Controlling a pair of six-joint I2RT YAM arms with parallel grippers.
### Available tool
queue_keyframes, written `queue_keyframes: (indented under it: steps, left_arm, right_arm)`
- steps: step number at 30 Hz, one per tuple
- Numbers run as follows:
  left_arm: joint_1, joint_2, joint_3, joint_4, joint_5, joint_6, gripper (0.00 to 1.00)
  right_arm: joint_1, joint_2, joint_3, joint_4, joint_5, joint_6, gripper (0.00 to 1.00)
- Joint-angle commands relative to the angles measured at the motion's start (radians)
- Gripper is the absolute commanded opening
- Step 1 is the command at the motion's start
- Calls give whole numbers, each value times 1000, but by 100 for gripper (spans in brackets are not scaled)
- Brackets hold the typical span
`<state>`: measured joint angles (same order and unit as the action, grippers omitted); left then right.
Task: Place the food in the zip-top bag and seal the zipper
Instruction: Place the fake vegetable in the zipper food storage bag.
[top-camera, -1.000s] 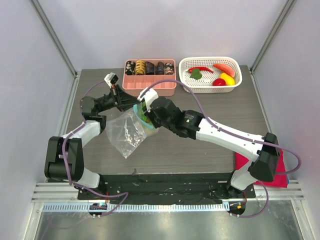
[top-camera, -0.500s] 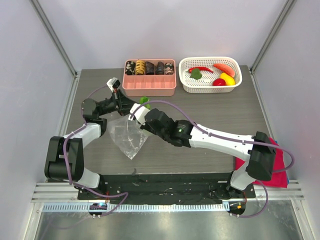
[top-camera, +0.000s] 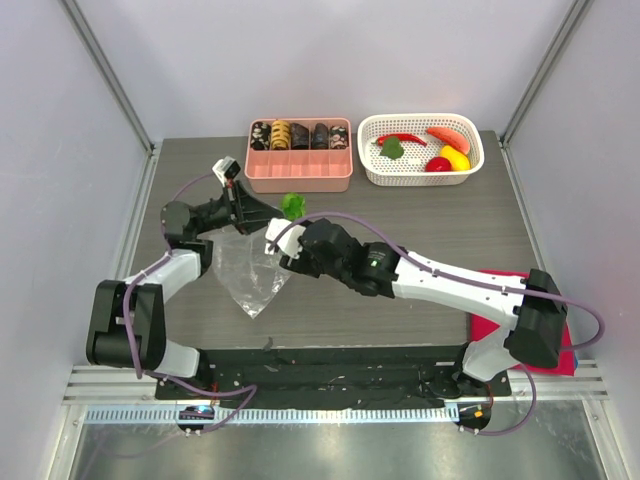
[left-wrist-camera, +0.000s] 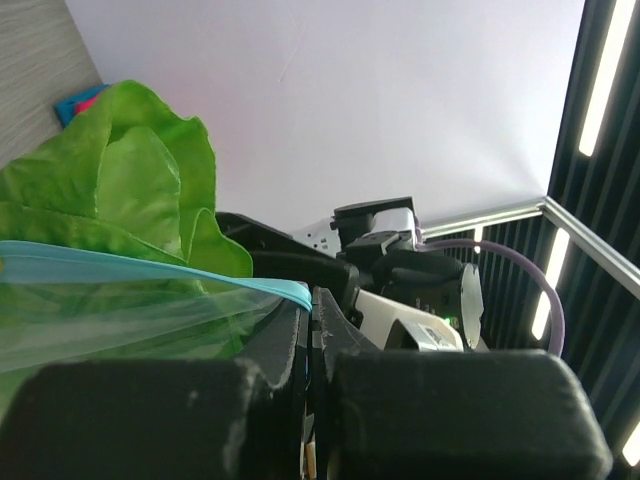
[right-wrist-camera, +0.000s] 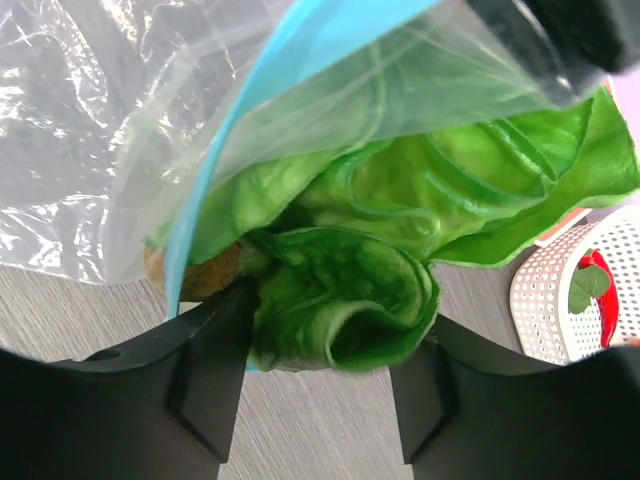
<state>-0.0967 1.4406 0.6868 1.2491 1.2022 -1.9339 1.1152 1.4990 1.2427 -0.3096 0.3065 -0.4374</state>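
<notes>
Nearest the arm bases, off to the right: a flat red cloth (top-camera: 567, 350) on the grey wood-grain worktop (top-camera: 450, 210), partly under the right arm; no part in the task. Further in, left of centre: the clear crinkly plastic zip-top bag (top-camera: 248, 272), drooping slack toward the worktop with its mouth uppermost; a brown roundish piece of food discernible inside. At its upper edge, the left pincer (left-wrist-camera: 312, 300), clamped shut on the thin light-blue zipper strip (left-wrist-camera: 150, 262) and holding that lip up. Just beside it, the right pincer (right-wrist-camera: 330, 335), closed around the green leafy toy lettuce (right-wrist-camera: 350, 290); from the right wrist, leaf bunched between the fingers and lying across the blue lip, part under the clear film, part spilling outside; from overhead, a green tip poking out beyond the bag mouth toward the tray.

Judged as the loading step, with the lettuce only half entered. Called for next: pushing the leaf deeper past the lip before letting go, with the left hold kept firm to keep the mouth open; then fetching more.

Farthest back: a pink compartment tray (top-camera: 300, 182) of dark roll-shaped pieces, not wanted; to its right a white lattice basket (top-camera: 420, 179) with a red chili (top-camera: 400, 139), a red tomato (top-camera: 437, 164), a yellow piece (top-camera: 456, 158) and an orange piece (top-camera: 446, 135), all waiting; sealing of the zipper well off yet.
</notes>
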Motion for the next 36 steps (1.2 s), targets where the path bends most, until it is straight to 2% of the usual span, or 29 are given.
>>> queue_keyframes:
  steps: [1, 6, 14, 21, 28, 31, 32, 34, 35, 36]
  left_arm:
    - [2, -71, 11, 297, -52, -25, 0]
    - [2, -68, 7, 297, -56, -31, 0]
    - [2, -55, 33, 297, -61, -40, 0]
    - [3, -49, 51, 297, -72, -56, 0]
    - [3, -37, 54, 297, -82, -62, 0]
    - [3, -34, 62, 297, -87, -68, 0]
    - [3, -34, 65, 297, -89, -69, 0]
    - [3, -36, 71, 297, -89, -71, 0]
    - [3, -37, 72, 297, -89, -76, 0]
    - [3, -36, 76, 297, -87, -77, 0]
  right_arm:
    - [-9, -57, -26, -100, -66, -11, 62]
    - [-34, -120, -26, -100, -84, 32, 75]
    - [-92, -178, -40, -85, -119, 51, 76]
    - [-166, -250, -45, -82, -185, 123, 94]
    - [-236, -371, -87, -82, -260, 233, 99]
    - [-273, -423, -112, -82, -283, 298, 99]
    - [-313, -431, -118, -95, -285, 371, 99]
    - [-372, -437, -135, -111, -293, 469, 93]
    - [-449, -431, -140, -121, -352, 547, 90]
    - [-490, -424, -146, -132, -392, 590, 83]
